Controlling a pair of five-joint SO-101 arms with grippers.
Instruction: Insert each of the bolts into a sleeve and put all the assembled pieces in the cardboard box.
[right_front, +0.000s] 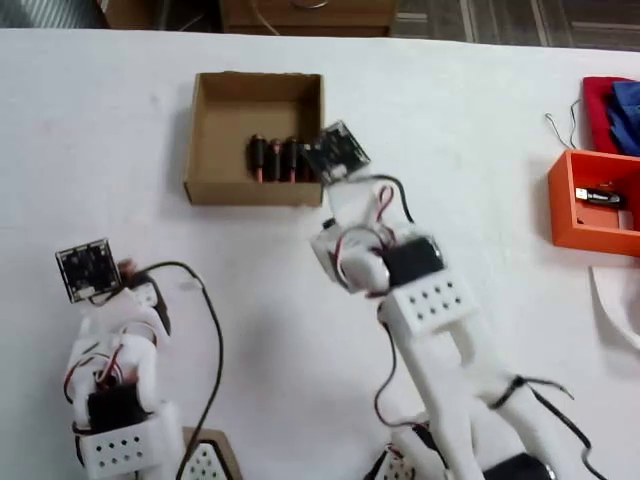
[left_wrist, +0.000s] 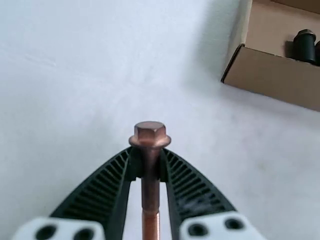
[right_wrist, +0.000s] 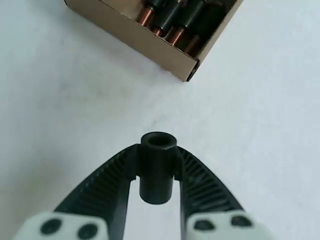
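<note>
**Left gripper (left_wrist: 148, 164) holds the bolt (left_wrist: 149, 136), right gripper (right_wrist: 158, 161) the sleeve (right_wrist: 158, 176), well apart**

We see both clamped tight. The bolt's shank runs back between the jaws, head outward, and the sleeve's bore opens outward too. We judge the right arm nearer the cardboard box (right_front: 255, 192).

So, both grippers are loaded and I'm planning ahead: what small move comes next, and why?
Probably bring the left gripper toward the right gripper, lining the copper bolt's shank with the black sleeve's open bore: both parts are gripped but not yet joined.
</note>
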